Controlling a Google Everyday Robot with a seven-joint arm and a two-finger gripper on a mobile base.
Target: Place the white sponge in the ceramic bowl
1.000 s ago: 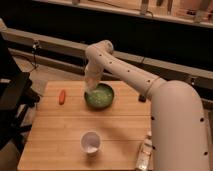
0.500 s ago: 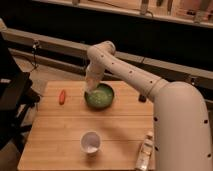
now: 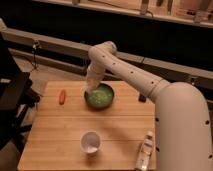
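Observation:
The ceramic bowl (image 3: pixel 100 97), green with a lighter speckled inside, sits on the wooden table (image 3: pixel 55 130) at the back middle. My gripper (image 3: pixel 91 89) points down at the end of the white arm, right over the bowl's left rim. The white sponge does not show as a separate thing; if it is at the gripper, I cannot make it out against the white wrist.
A white cup (image 3: pixel 90 142) stands at the front middle of the table. A slim pale bottle (image 3: pixel 145 153) stands at the front right edge. A small red-orange object (image 3: pixel 62 96) lies left of the bowl. A dark chair (image 3: pixel 12 95) is left of the table.

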